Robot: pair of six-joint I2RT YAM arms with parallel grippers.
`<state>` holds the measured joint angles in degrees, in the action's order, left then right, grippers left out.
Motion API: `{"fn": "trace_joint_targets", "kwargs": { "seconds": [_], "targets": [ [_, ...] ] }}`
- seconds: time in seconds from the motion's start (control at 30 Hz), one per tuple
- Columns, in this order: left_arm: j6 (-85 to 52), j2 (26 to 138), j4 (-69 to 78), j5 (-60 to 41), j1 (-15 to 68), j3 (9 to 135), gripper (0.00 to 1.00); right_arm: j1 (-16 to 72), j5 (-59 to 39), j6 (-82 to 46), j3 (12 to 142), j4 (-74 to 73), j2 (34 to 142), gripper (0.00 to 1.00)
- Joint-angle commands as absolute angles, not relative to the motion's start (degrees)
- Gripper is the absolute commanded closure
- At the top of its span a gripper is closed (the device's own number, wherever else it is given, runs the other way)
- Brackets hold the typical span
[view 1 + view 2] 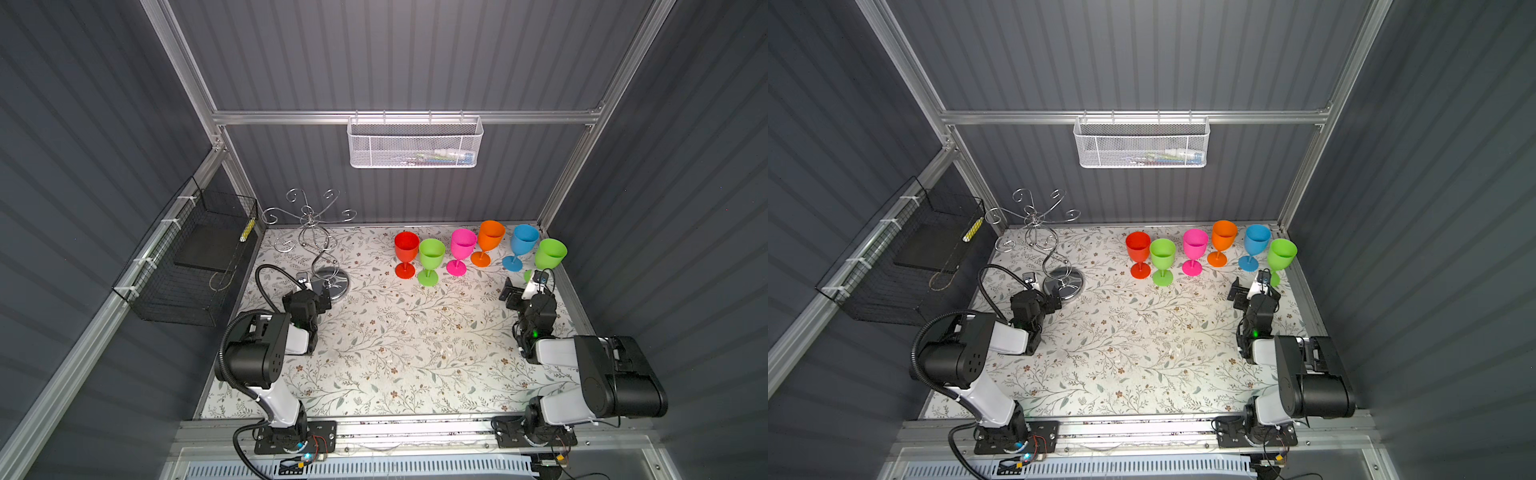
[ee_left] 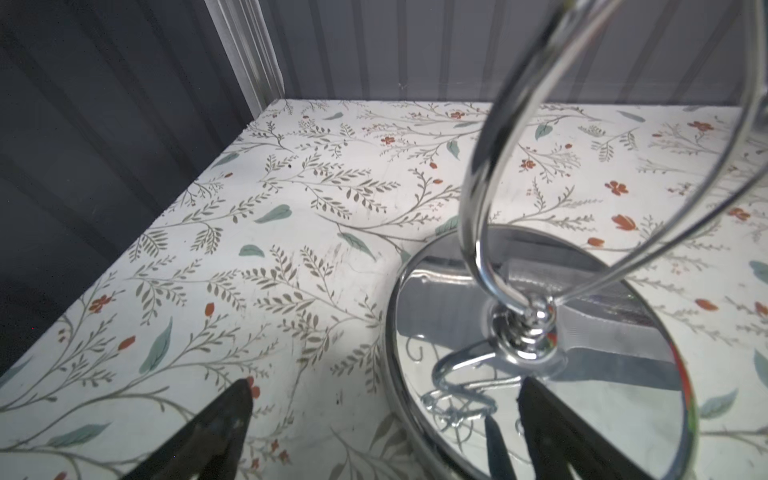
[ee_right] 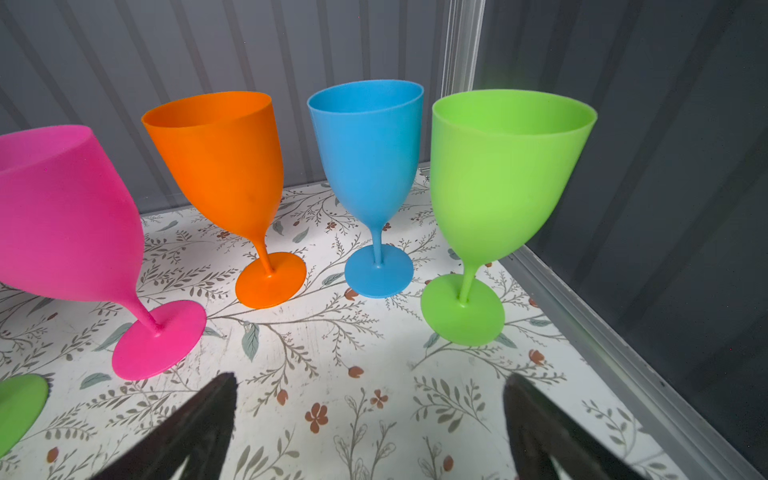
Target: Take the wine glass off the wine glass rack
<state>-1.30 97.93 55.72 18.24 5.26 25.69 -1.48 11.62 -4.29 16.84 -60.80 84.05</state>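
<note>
Both pairs of jaws are found spread and empty: the left pair low at the base of the wine glass rack [image 2: 528, 324], the right pair near the rightmost green wine glass [image 3: 498, 174]. Farther back, all six glasses [image 1: 462, 243] are seen upright on the surface [image 1: 395, 332], none hung on the rack. A careless sweep is judged liable to tip the rack or topple that glass.

On your worktop [image 1: 395, 353]: wine glass rack [image 1: 337, 286], upright, back left corner; six wine glasses [image 1: 463, 243], standing in a loose row along the back edge, middle to back right corner. You have a mesh basket [image 1: 413, 145] hung on the back wall, a wire basket [image 1: 187, 266] on the left wall
</note>
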Motion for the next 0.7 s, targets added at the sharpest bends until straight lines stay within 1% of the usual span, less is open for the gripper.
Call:
{"fn": "trace_joint_targets", "kwargs": {
  "seconds": [0.0,0.67],
  "targets": [
    [-1.4,98.3,53.6,19.6,5.1,26.3,0.00,-1.6,11.9,-4.8,17.1,-59.0,83.8,0.01],
    [-1.3,98.3,54.2,19.8,5.1,26.1,0.00,-1.3,11.1,-4.2,17.5,-58.7,84.0,0.01]
  ]
}}
